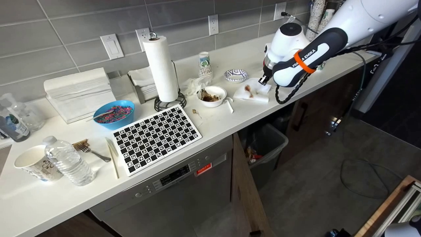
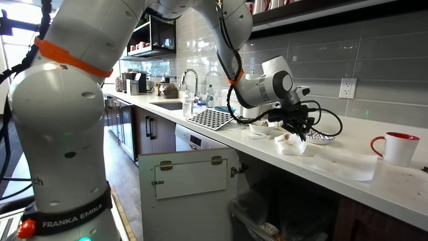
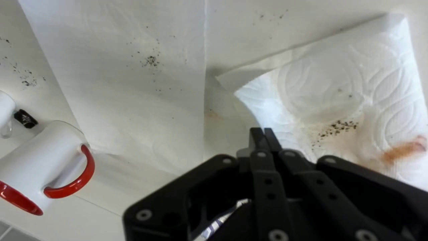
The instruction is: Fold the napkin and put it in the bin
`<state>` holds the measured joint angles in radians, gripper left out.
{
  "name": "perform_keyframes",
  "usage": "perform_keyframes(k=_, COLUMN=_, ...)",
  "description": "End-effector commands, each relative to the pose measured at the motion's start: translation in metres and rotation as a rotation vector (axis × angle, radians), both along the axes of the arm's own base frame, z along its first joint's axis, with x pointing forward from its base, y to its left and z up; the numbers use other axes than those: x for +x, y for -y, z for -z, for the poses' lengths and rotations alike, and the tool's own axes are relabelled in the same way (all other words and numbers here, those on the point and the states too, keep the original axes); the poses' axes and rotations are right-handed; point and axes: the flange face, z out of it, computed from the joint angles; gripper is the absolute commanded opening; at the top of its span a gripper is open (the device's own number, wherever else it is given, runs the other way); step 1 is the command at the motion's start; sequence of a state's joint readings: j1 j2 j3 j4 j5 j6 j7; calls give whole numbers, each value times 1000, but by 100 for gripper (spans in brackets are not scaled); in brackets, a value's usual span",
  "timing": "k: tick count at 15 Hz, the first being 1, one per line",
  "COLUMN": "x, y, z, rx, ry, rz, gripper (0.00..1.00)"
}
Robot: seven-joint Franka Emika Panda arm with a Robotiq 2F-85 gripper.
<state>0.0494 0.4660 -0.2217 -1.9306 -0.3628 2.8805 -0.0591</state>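
The white napkin (image 1: 258,93) lies on the counter with a reddish-brown stain and one edge folded over. It also shows in an exterior view (image 2: 290,143); in the wrist view the napkin (image 3: 334,80) has dark specks and a raised double edge. My gripper (image 3: 265,130) is shut with its fingertips together, over the napkin's near edge; I see nothing between them and cannot tell if they touch it. The gripper shows in both exterior views (image 1: 264,80) (image 2: 302,136). The dark bin (image 1: 270,139), with a clear liner and some trash, stands in the open cabinet below (image 2: 249,222).
A flat white paper sheet (image 2: 347,163) lies beside the napkin. A red-rimmed mug (image 2: 399,149) stands near it. A patterned bowl (image 1: 236,75) and a white bowl with food scraps (image 1: 213,95) stand close by. The open cabinet door (image 2: 190,187) juts out before the bin.
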Motion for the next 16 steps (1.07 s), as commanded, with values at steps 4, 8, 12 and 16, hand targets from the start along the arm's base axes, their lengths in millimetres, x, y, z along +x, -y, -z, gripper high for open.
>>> perform_keyframes(k=4, x=14, y=4, z=27, rx=-8, ry=-24, rz=51, gripper=26)
perform_keyframes(k=8, x=14, y=2, z=8, rx=-18, ry=21, rz=71, gripper=49)
perform_keyframes(k=12, x=15, y=-5, z=-16, rx=-40, ry=65, rz=84, gripper=78)
perform_keyframes(k=16, x=10, y=-14, z=-26, rx=-25, ry=73, rz=109, gripper=100)
